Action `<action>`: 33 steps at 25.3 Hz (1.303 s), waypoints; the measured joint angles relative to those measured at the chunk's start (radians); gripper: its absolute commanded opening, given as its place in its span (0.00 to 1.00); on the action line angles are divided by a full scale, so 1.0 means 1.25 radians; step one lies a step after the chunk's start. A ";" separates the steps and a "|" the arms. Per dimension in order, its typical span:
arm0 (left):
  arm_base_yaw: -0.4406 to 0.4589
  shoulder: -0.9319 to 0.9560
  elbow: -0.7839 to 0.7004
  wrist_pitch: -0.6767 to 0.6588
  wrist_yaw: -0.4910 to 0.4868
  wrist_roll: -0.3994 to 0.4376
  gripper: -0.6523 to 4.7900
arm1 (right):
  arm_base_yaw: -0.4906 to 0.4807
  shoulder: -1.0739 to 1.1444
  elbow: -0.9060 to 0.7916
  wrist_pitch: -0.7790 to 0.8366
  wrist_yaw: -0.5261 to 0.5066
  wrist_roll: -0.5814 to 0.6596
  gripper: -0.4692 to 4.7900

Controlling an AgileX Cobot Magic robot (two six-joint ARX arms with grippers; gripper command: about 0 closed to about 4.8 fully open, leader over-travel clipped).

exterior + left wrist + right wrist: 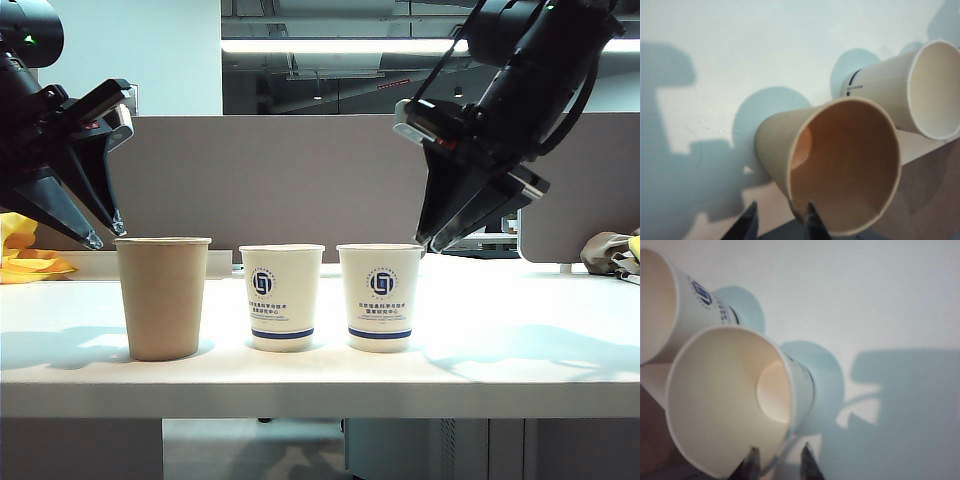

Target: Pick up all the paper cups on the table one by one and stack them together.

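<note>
- The brown cup point(163, 297) stands upright on the table point(520, 345), mouth up, long axis vertical; the left wrist view looks straight into it and shows a bare bottom with nothing inside.
- Just beside the brown cup stands the middle white cup point(282, 296), also upright and apart from it; what shows of its inside in the left wrist view is bare.
- The far white cup point(379, 297) stands beyond the middle one, on the side away from the brown cup, near it but not touching; the right wrist view shows it empty.
- Each white cup bears a round blue logo, lines of small blue print below it and a blue band near the base; the print is too small to read, perhaps Chinese characters.
- The left gripper point(105, 231) hangs above the brown cup's outer edge, its jaws partly parted and holding nothing; in the left wrist view its fingertips point(811, 220) sit at the cup's rim.
- The right gripper point(436, 243) hovers just above the far white cup's outer rim, jaws partly parted and empty, one tip to each side of that rim in the right wrist view.
</note>
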 measured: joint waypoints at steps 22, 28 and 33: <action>-0.024 0.004 0.000 0.026 0.018 0.000 0.34 | 0.022 0.042 0.001 0.054 -0.002 0.021 0.11; -0.024 0.005 0.000 0.027 0.018 0.000 0.34 | 0.022 0.044 0.003 0.045 -0.002 0.021 0.08; -0.024 0.005 0.000 0.027 0.018 0.000 0.34 | 0.022 0.044 0.026 0.031 0.000 0.022 0.08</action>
